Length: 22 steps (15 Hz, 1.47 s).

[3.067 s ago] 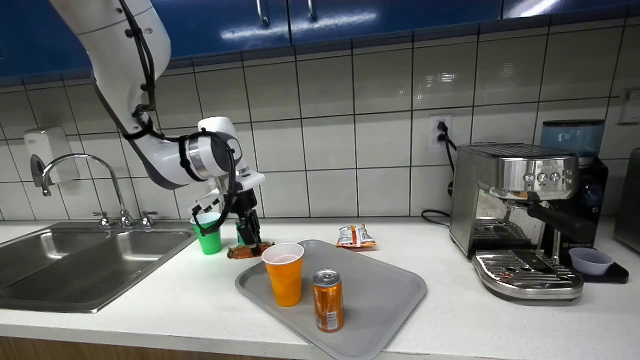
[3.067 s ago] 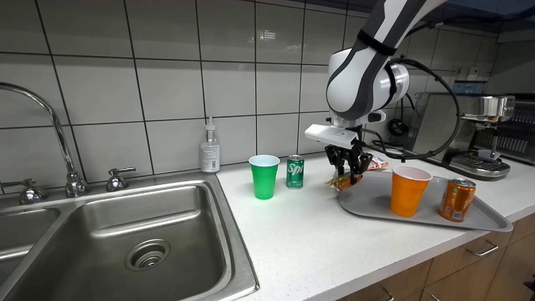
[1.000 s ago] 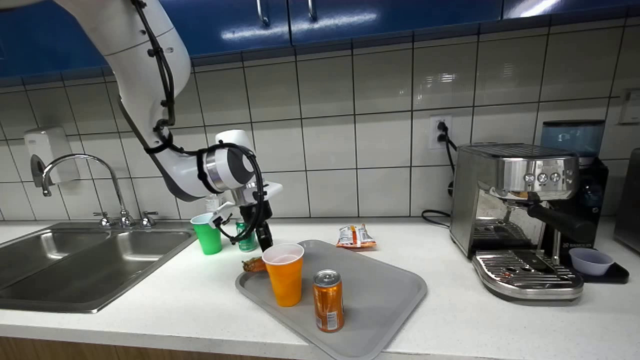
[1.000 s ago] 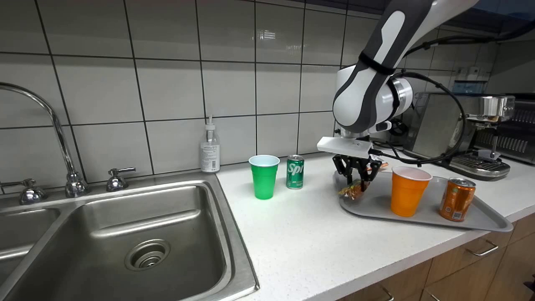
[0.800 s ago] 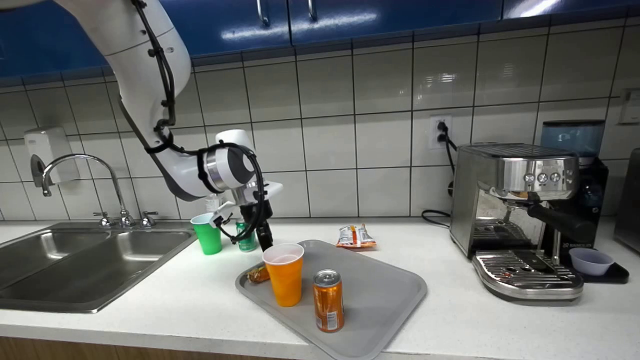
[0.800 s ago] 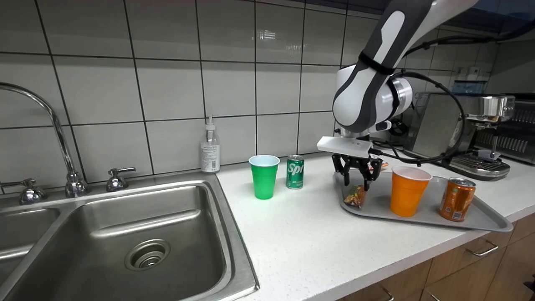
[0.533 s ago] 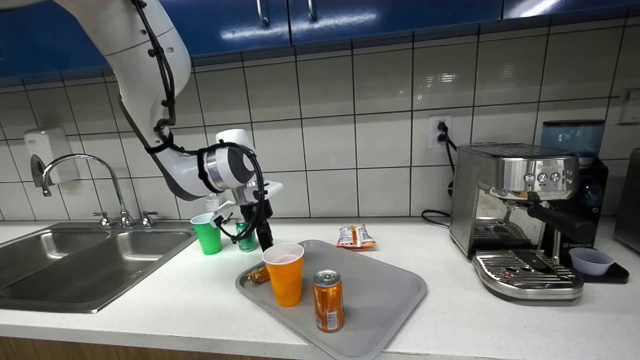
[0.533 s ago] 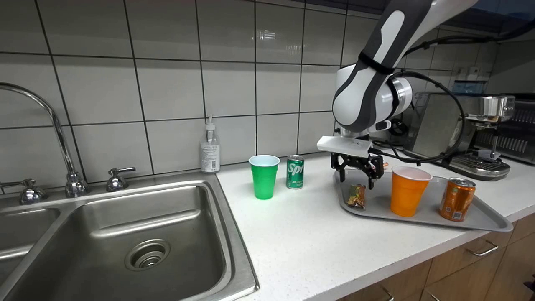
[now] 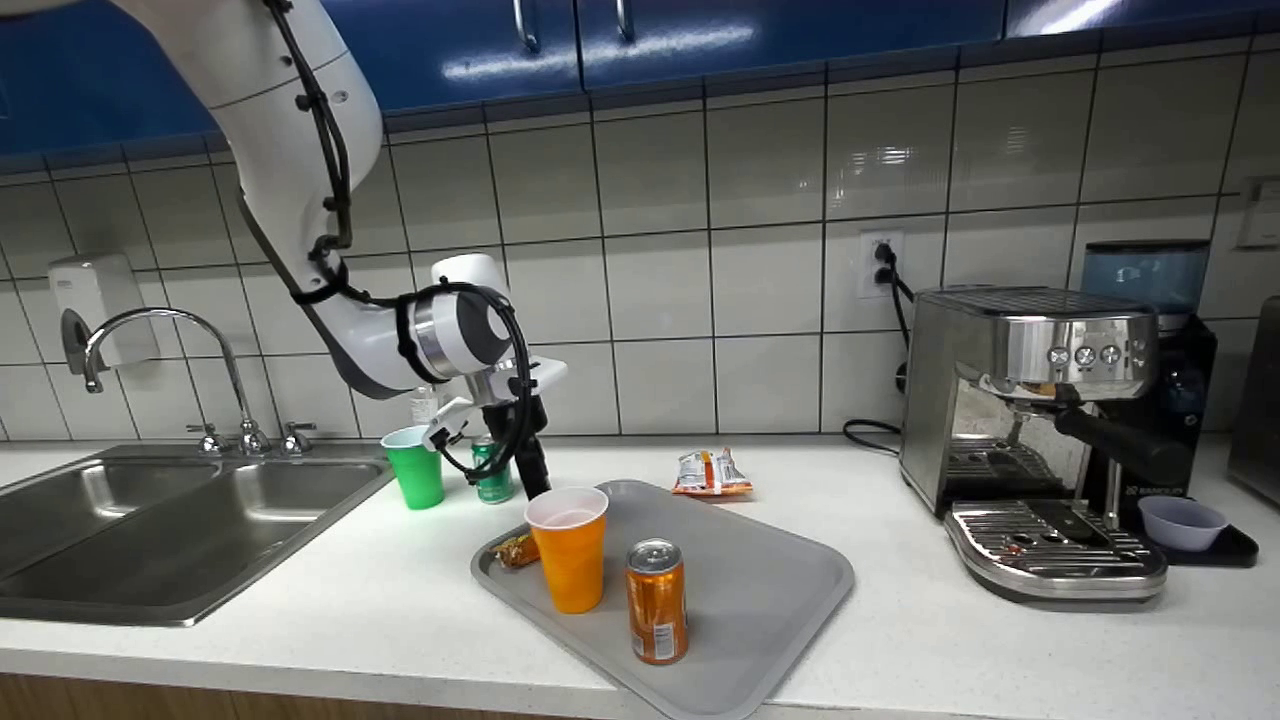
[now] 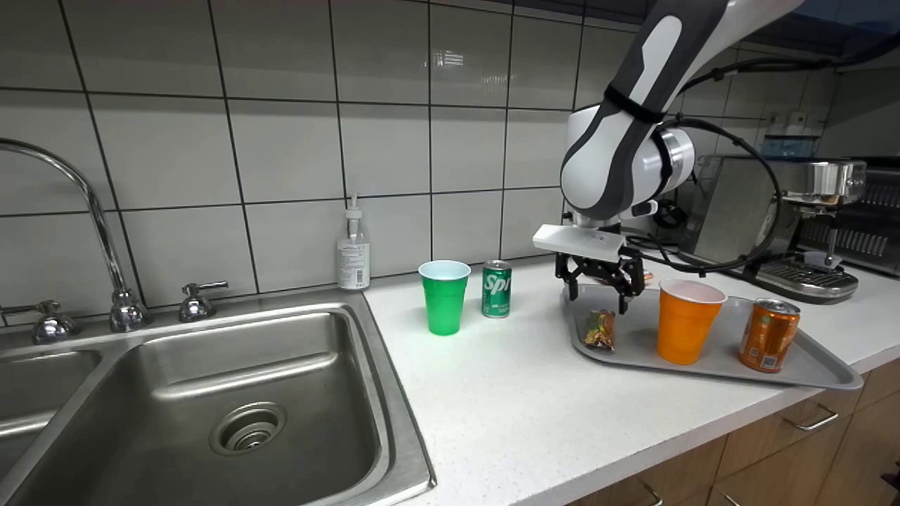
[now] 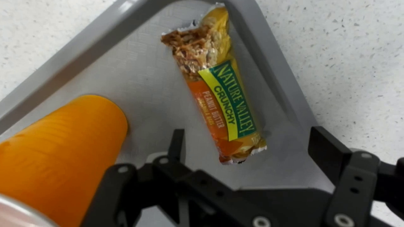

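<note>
While the gray tray (image 9: 750, 570) rests on the counter (image 10: 478, 407), a snack bar (image 11: 221, 91) lies flat inside one corner of the tray. The end effector (image 10: 598, 300) hangs over that part of the tray, spread wide. An orange cup (image 9: 570, 560) and an orange can (image 9: 657, 610) stand up on the tray. A snack bag (image 9: 712, 473) sits near the tray. A green cup (image 10: 444, 302) and a green can (image 10: 496, 292) stand apart from the tray.

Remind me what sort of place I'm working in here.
It looks like a kitchen, perhaps an office one: there's a double-bowl stainless steel sink, an espresso machine and blue overhead cabinets.
</note>
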Motion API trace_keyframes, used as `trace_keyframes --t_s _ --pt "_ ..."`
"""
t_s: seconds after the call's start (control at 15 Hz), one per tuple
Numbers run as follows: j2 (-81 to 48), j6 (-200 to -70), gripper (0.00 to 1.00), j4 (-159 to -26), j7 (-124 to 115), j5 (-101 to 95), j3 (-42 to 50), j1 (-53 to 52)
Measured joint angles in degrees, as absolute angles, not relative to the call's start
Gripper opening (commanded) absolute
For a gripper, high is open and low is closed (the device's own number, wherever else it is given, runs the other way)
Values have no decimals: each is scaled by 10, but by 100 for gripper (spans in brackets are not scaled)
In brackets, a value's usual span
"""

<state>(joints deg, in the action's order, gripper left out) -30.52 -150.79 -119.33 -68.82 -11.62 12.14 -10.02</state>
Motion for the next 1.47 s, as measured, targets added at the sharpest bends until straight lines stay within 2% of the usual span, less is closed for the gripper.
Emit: trace_keyframes --t_s 1.47 --pt "-253 -1550 100 -1196 -682 -117 157 -100"
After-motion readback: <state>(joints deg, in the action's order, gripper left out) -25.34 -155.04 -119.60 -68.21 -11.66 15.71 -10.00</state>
